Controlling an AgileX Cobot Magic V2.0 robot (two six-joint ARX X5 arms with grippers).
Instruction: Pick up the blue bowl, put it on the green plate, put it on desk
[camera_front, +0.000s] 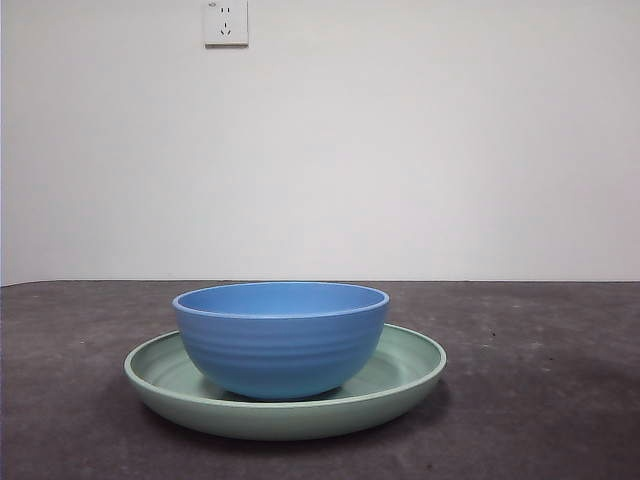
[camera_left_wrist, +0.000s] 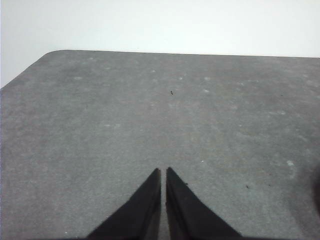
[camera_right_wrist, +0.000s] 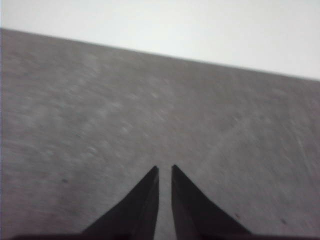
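The blue bowl (camera_front: 281, 338) stands upright in the middle of the green plate (camera_front: 412, 362), which rests on the desk (camera_front: 540, 400) in the front view. No arm shows in that view. My left gripper (camera_left_wrist: 163, 171) is shut over bare desk, with neither dish in its wrist view. The right gripper (camera_right_wrist: 164, 168) is also shut with nothing between its jaws, over bare desk; its wrist view is blurred.
A white wall with a power socket (camera_front: 226, 22) stands behind the desk. The left wrist view shows a rounded corner of the desk (camera_left_wrist: 50, 54) and the wall beyond it.
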